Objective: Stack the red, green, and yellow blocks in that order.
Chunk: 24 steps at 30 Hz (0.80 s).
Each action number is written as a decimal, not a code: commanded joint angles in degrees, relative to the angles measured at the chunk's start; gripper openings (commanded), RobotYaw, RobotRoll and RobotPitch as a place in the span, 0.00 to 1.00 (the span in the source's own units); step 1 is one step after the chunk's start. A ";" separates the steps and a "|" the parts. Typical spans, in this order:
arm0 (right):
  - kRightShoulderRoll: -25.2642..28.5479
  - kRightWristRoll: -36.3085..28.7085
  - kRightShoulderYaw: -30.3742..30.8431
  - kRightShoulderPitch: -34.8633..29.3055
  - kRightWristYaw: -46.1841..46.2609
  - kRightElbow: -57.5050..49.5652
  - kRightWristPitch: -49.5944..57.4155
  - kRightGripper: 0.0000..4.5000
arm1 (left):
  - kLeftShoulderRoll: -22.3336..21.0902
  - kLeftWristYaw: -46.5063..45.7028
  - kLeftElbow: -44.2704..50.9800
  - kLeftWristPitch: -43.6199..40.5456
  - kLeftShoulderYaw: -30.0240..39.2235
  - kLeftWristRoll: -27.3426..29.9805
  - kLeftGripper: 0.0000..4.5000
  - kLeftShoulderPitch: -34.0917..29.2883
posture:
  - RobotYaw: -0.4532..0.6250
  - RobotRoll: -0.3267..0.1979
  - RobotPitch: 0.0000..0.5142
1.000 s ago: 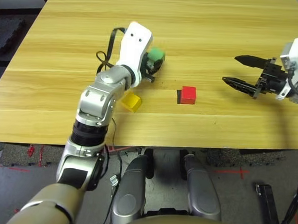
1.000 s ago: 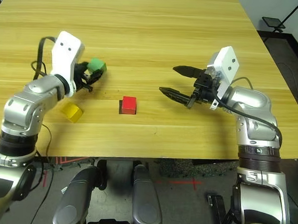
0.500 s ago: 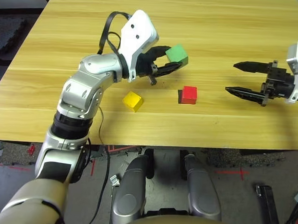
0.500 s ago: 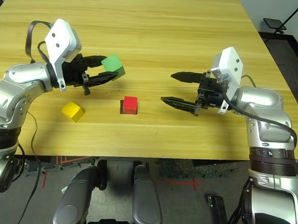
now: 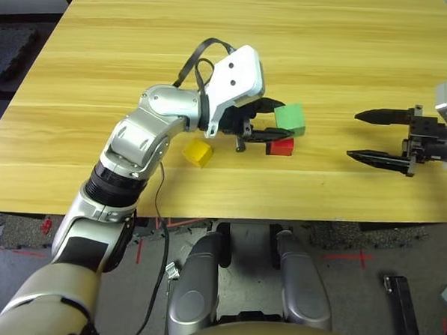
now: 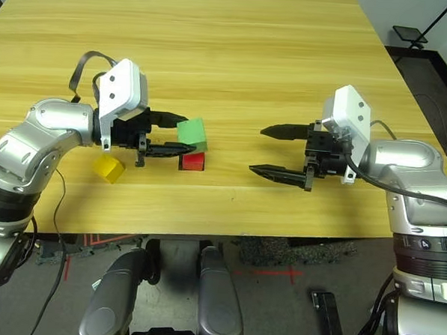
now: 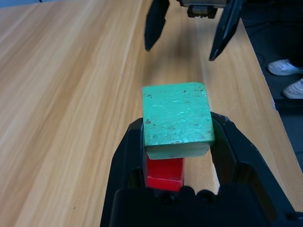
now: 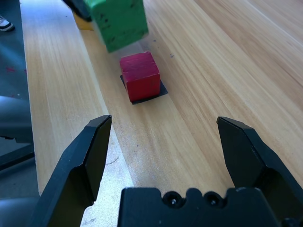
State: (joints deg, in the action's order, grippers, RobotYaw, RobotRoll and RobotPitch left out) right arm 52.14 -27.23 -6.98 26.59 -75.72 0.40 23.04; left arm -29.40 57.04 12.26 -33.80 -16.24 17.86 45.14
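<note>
Left gripper (image 5: 279, 131) grips the green block (image 5: 290, 118) just above the red block (image 5: 282, 146) on its black patch (image 8: 142, 97), the yellow block (image 5: 197, 153) lies near beside it, and the right gripper (image 5: 375, 136) hangs wide open, well apart.
</note>
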 commanded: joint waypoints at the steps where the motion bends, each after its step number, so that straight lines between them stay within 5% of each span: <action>1: -0.16 -0.60 -0.32 -0.97 0.33 -1.41 -0.41 1.00 | 0.72 0.61 -1.58 1.83 -2.39 -2.09 0.45 0.95 | 0.60 0.77 0.57; 24: -0.94 -1.35 -0.42 -2.21 2.79 -3.77 -0.52 1.00 | 4.27 6.34 -12.65 11.11 -4.55 -7.21 0.45 3.82 | 0.57 0.75 0.57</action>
State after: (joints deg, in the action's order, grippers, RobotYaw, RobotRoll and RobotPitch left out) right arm 51.24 -28.09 -7.04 25.57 -72.82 -2.39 22.57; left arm -25.40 62.69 0.15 -23.63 -19.75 11.24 49.30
